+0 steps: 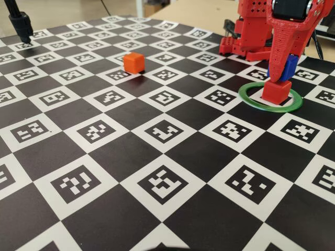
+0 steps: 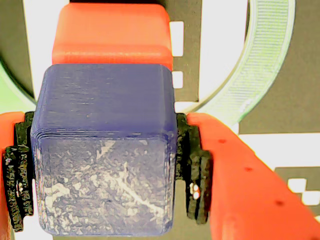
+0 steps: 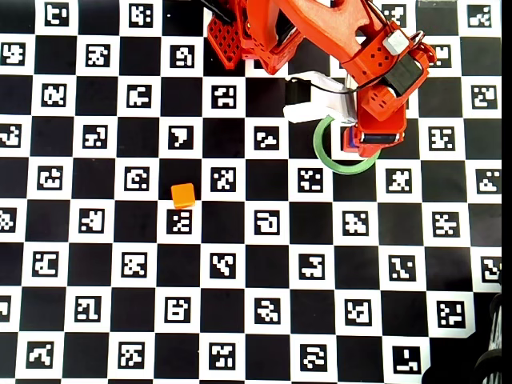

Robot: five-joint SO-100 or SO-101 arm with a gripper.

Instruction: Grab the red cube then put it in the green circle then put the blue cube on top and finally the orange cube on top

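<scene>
Step in hand: the second stacking move. My gripper [image 2: 105, 165] is pinching the blue cube [image 2: 102, 155] across its two side faces, both black pads pressed flat against it in the wrist view. The red cube [image 1: 276, 90] already sits inside the green circle [image 1: 246, 99], toward the ring's 1 o'clock portion in the fixed view. The blue cube hangs just above it; whether the two touch I cannot tell, though the fixed view shows them very close. In the wrist view the red cube shows past the blue one at 12 o'clock, so the two do not look squarely aligned — I judge a small correction is due before lowering, then a gentle spread of the jaws so the lower cube is not nudged. The orange cube [image 3: 183, 195] lies alone on the checkered board [image 1: 157, 141], well apart from the ring, at about 8 o'clock from it in the overhead view — untouched and awaiting the last step. A black post [image 1: 21, 23] stands at the board's far corner, clear of the work. Nothing obstructs the descent.
</scene>
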